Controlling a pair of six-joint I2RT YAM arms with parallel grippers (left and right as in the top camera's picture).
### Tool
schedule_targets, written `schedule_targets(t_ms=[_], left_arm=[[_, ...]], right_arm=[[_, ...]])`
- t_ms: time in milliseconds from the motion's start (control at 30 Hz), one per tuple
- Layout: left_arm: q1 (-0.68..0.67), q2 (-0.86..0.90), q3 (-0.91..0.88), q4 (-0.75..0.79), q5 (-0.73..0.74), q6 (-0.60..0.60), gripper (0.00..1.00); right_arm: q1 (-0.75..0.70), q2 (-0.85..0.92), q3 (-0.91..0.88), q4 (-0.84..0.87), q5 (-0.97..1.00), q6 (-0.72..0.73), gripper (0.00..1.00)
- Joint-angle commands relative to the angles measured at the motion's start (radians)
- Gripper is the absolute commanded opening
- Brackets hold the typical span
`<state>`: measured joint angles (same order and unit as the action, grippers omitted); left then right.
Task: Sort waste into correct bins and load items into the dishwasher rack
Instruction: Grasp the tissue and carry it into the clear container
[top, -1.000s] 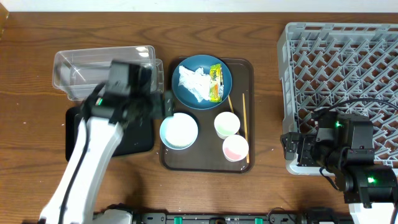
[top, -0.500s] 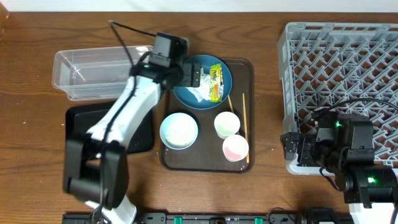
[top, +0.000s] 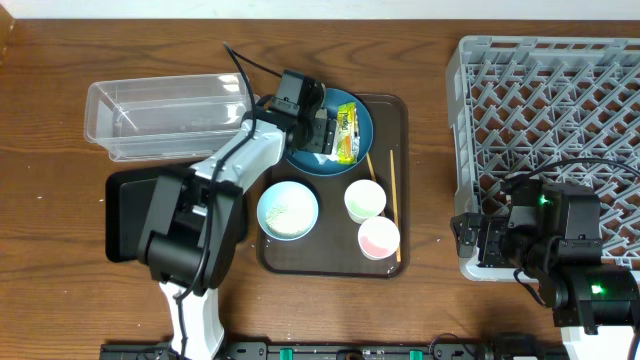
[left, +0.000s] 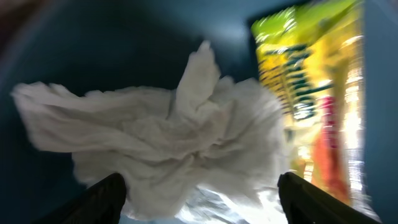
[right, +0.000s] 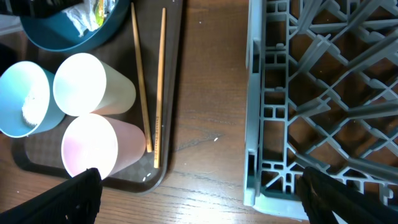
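The crumpled white tissue (left: 155, 143) lies on the dark blue plate (top: 362, 112) beside the yellow-green wrapper (top: 347, 131). My left gripper (top: 322, 132) is open just above the tissue, its fingertips either side of it in the left wrist view (left: 199, 199). The light blue bowl (top: 288, 210), pale green cup (top: 365, 200), pink cup (top: 379, 237) and two chopsticks (top: 392, 205) sit on the brown tray. My right gripper (right: 199, 199) is open, well above the table beside the grey rack (top: 550, 110). The rice grains are not clearly visible.
The brown serving tray (top: 270, 255) holds the dishes. The clear tub (top: 165, 115) stands at the back left, the black tray (top: 125, 215) in front of it, partly under my left arm. The rack's near corner (right: 261, 180) is close to my right gripper.
My left arm has swung right from over the black tray and clear tub to the blue plate and come down over the tissue. The right arm has not moved.
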<state>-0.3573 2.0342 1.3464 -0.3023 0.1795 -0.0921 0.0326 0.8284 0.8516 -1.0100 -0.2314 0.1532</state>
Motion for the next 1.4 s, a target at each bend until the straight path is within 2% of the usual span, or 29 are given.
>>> schedule_targets(t_ms=[0, 100, 233, 267, 400, 633, 800, 1167, 1333, 1367], left_arm=[[-0.002, 0.032, 0.017, 0.002, -0.009, 0.013, 0.76], [-0.003, 0.041, 0.017, -0.002, -0.007, 0.012, 0.61], [-0.003, 0.039, 0.017, -0.003, 0.033, 0.009, 0.35], [-0.003, 0.034, 0.017, -0.003, 0.045, 0.009, 0.26], [-0.003, -0.012, 0.017, -0.014, 0.048, 0.005, 0.13], [0.014, -0.182, 0.017, -0.114, 0.025, 0.006, 0.11], [0.062, -0.272, 0.017, -0.156, -0.081, 0.006, 0.11], [0.233, -0.309, 0.017, -0.121, -0.114, 0.006, 0.11], [0.307, -0.306, 0.017, -0.061, -0.114, 0.006, 0.15], [0.317, -0.306, 0.017, -0.055, -0.114, 0.006, 0.22]], right_arm=[[0.005, -0.003, 0.017, -0.005, -0.005, 0.006, 0.99], [0.005, -0.003, 0.017, -0.004, -0.005, 0.006, 0.99], [0.005, -0.003, 0.017, -0.004, -0.005, 0.006, 0.99], [0.005, -0.003, 0.017, -0.004, -0.005, 0.006, 0.99], [0.005, -0.003, 0.017, -0.005, -0.005, 0.006, 0.99], [0.005, -0.003, 0.017, -0.004, -0.004, 0.006, 0.99], [0.005, -0.003, 0.017, -0.005, -0.004, 0.006, 0.99], [0.005, -0.003, 0.017, -0.013, -0.004, 0.006, 0.99], [0.005, -0.003, 0.017, -0.016, -0.005, 0.006, 0.99], [0.005, -0.003, 0.017, -0.016, -0.004, 0.006, 0.99]])
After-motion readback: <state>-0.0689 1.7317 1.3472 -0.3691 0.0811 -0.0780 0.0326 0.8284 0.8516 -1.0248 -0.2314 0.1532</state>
